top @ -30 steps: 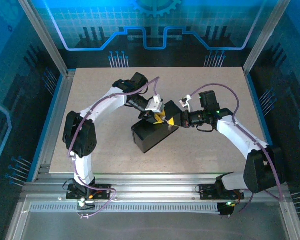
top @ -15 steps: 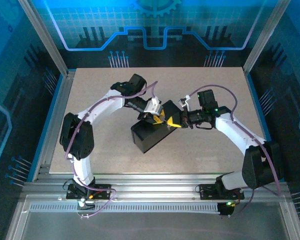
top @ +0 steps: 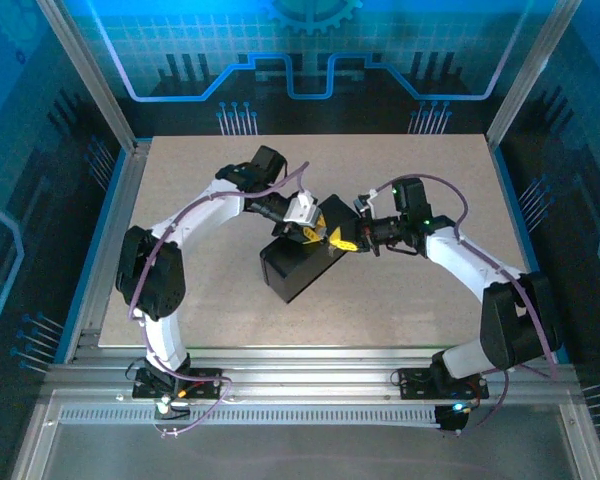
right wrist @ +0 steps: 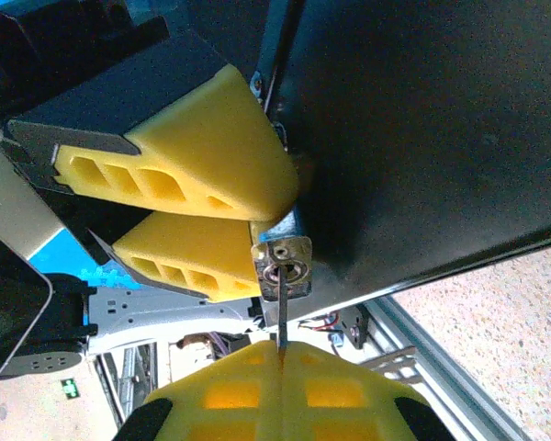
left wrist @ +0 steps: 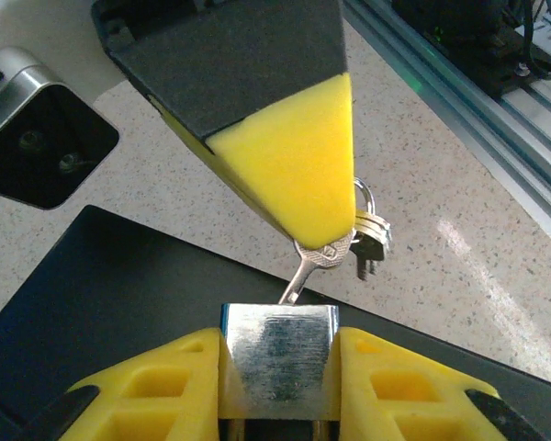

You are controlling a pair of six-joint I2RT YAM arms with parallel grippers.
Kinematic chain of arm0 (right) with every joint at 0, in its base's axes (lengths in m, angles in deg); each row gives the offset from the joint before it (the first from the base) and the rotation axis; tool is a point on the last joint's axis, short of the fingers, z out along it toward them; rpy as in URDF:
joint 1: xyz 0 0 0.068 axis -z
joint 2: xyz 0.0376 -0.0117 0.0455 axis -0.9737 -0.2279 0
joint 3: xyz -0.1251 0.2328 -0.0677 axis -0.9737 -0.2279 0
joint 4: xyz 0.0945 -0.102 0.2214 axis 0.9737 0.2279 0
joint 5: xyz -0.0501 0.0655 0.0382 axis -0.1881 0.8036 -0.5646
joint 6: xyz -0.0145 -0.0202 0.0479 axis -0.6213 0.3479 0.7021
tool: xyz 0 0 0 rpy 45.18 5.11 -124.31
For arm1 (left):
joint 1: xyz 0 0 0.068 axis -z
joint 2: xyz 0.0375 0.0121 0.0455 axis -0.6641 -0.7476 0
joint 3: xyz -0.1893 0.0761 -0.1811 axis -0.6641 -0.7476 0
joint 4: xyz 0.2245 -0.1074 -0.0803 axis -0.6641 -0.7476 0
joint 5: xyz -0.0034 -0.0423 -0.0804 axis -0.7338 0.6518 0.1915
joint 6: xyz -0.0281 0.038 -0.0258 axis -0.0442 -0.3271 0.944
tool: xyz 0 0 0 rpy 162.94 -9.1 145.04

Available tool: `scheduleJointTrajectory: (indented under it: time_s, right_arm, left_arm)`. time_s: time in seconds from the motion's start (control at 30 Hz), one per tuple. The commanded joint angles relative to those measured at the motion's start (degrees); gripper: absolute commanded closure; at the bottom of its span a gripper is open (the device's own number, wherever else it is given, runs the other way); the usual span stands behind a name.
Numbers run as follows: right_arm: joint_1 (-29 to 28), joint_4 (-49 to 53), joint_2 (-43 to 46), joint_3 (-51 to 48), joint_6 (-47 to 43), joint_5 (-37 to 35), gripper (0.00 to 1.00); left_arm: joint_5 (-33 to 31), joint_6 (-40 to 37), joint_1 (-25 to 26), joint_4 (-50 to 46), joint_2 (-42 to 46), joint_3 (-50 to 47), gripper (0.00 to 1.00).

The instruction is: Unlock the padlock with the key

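While the left gripper [left wrist: 280,372] sits nearest its wrist camera, its yellow pads [left wrist: 386,386] clamp the padlock [left wrist: 278,335] by both sides, with the black box [left wrist: 119,303] behind it. Just beyond, the key [left wrist: 297,283] slants with its tip at the lock's far edge (the right wrist view shows the blade meeting the keyhole). Its head is pinched in the right gripper [left wrist: 314,225], which is squeezed tight on it. Spare keys [left wrist: 371,241] hang beside that gripper, over the speckled table [left wrist: 459,248] farther off.

A robotics lab cell: speckled beige tabletop [top: 430,170] framed by silver aluminium-profile posts [top: 85,70], blue circuit-patterned wall panels [top: 180,40], two white-and-black robot arms [top: 195,210] on a slotted aluminium rail [top: 300,413].
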Motion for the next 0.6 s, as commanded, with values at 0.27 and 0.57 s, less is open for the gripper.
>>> scheduleJointTrajectory:
  time_s: [0.27, 0.57]
  right_arm:
    - [2.9, 12.8, -7.9, 14.2, -21.0, 4.2, 1.00]
    - [-0.5, 13.5, -6.8, 13.5, -21.3, 0.3, 1.00]
  left_arm:
    - [8.8, -7.0, 3.2, -8.0, 1.6, 3.5, 0.99]
    - [7.4, 0.5, 2.4, -5.5, -0.9, 7.0, 0.98]
